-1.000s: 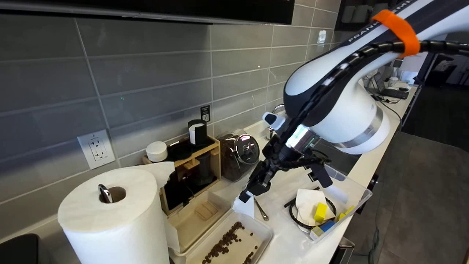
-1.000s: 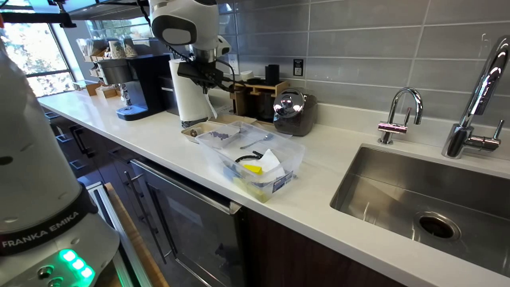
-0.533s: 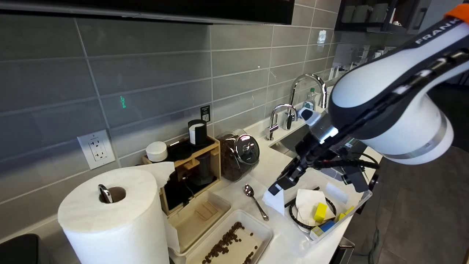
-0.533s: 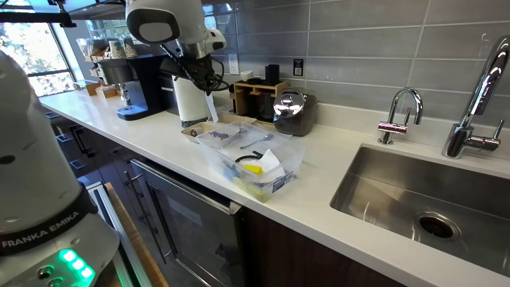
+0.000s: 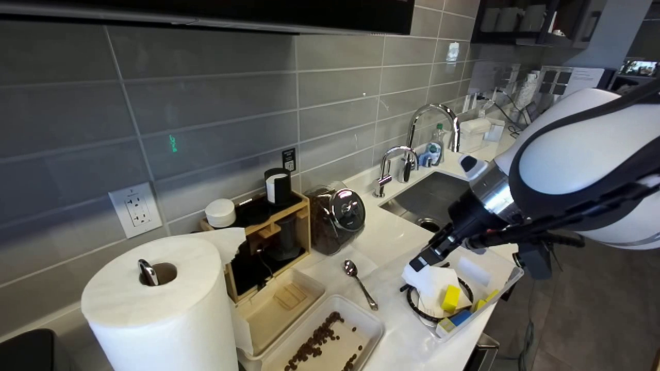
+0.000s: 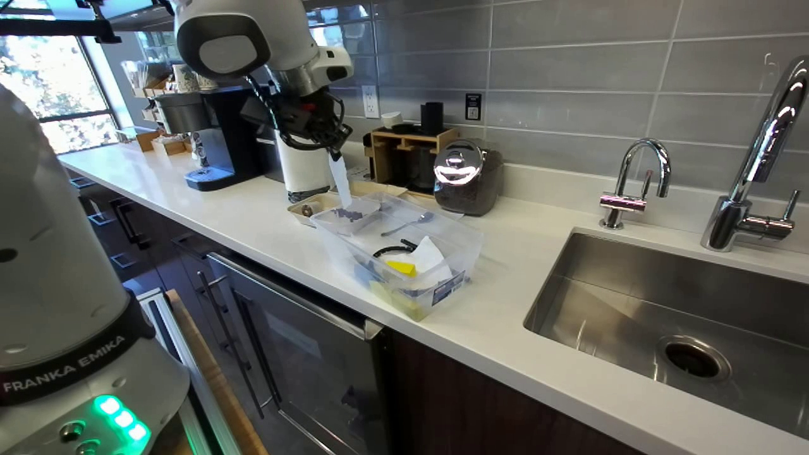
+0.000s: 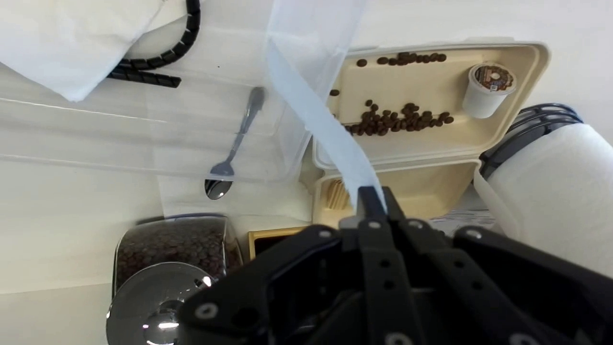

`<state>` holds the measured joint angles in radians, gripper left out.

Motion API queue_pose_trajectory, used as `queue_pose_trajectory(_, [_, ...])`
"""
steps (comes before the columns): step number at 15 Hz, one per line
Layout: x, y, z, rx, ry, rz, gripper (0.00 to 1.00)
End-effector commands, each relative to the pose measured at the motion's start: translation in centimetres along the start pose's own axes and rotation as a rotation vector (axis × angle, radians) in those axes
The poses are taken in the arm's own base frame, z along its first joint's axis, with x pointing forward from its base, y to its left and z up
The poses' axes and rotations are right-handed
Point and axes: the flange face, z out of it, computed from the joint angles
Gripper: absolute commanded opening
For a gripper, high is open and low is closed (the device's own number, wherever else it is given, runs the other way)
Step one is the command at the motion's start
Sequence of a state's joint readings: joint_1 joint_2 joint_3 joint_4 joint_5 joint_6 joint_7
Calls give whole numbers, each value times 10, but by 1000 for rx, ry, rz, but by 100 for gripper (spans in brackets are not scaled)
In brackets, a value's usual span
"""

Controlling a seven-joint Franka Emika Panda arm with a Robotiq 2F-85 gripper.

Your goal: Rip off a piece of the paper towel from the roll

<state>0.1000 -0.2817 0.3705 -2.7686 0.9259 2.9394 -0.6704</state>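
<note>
The roll (image 5: 160,330) is a fat white cylinder standing upright at the front left of an exterior view, with a ragged flap (image 5: 231,242) sticking out near its top. It also shows in an exterior view (image 6: 303,164) and at the right of the wrist view (image 7: 560,191). My gripper (image 5: 420,264) is shut on the piece of paper towel (image 7: 325,124), a thin narrow white strip hanging from the fingertips (image 7: 380,197). The strip also hangs below the gripper in an exterior view (image 6: 340,180). It is apart from the roll. Its lower end overlaps the clear bin in view.
A clear plastic bin (image 6: 458,294) holds white paper, a black coil and yellow blocks. A two-part tray (image 7: 539,57) holds coffee beans and a pod. A spoon (image 5: 365,288), a bean jar (image 5: 330,221) and a wooden organizer (image 5: 305,226) stand nearby. The sink (image 6: 632,278) lies beyond.
My gripper, holding the strip of paper, has moved away from the roll, rightward in an exterior view, toward the clear bin. The roll has not moved.
</note>
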Motion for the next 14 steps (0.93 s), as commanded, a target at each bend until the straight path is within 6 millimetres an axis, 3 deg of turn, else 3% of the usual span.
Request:
queue_pose_trajectory(1, [0, 0, 0, 0, 0, 0, 0])
queue_pose_trajectory(6, [9, 18, 24, -78, 3, -51, 0])
queue_pose_trajectory(14, [33, 59, 48, -282, 175, -225, 0])
